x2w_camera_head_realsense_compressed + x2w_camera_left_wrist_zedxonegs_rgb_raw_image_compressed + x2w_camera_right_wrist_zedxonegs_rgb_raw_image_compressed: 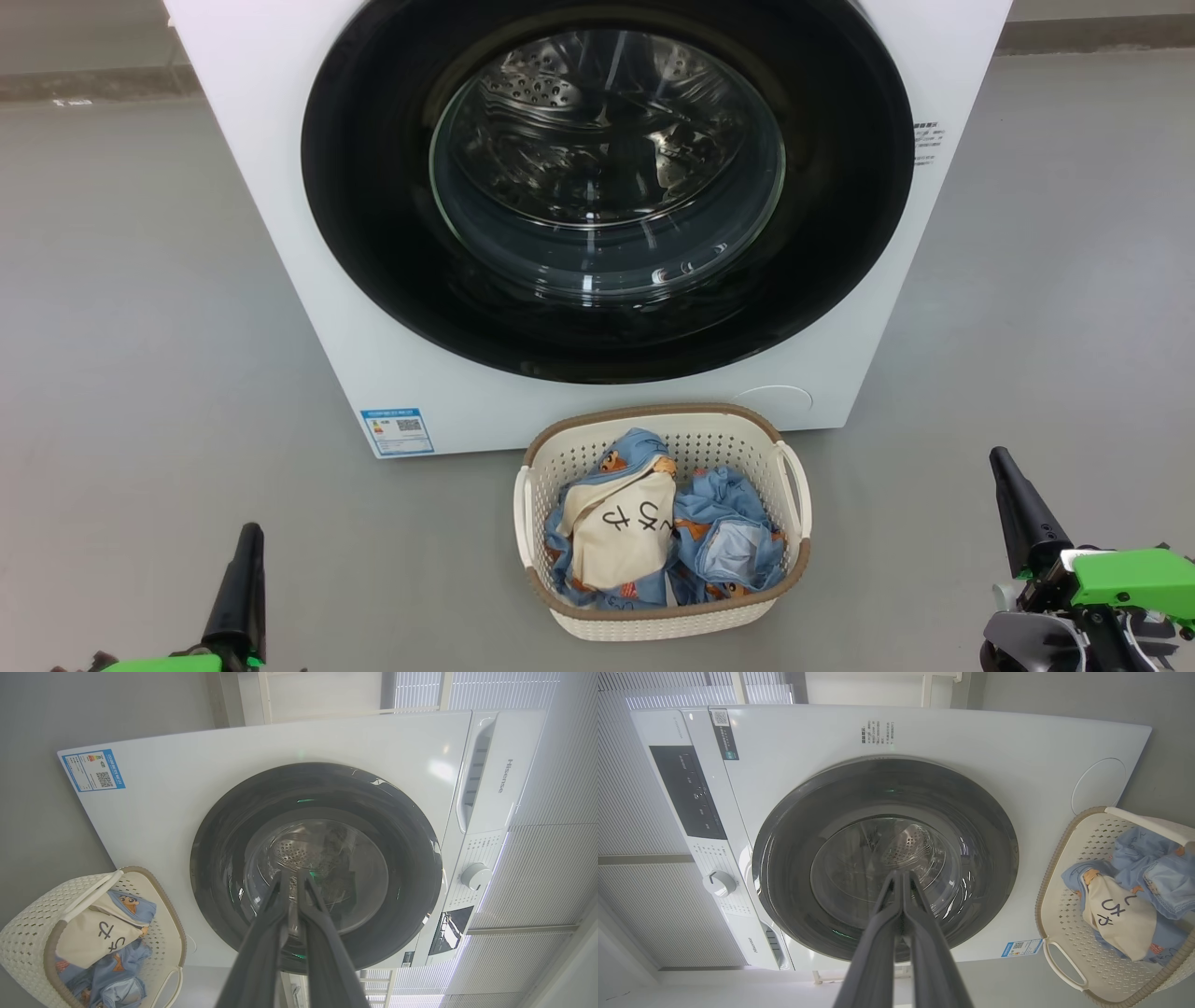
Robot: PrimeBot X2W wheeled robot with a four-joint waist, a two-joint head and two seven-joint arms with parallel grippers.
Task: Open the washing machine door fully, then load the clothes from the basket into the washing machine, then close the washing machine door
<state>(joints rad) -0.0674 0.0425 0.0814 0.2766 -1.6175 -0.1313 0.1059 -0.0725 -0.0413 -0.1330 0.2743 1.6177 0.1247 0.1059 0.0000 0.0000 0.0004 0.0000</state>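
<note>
Fig., as I saw it from the rig:

(a) Washing machine (467, 411): white box on grey floor (140, 327), straight ahead.
(b) Door (607, 177): round, black, w/ glass centre. It sat flush against the machine front, and the steel drum (560, 93) showed thru the glass.
(c) Basket (653, 627): stood on the floor just in front of the machine, below the door's lower edge.
(d) Clothes (653, 537): blue bear-print pieces w/ a cream cloth on top, heaped inside the basket.
(e) L gripper (250, 537): low at left, fingers pressed together, holding nothing.
(f) R gripper (1004, 464): low at right, fingers also together, empty.

Both grippers were well apart from the basket.
</note>
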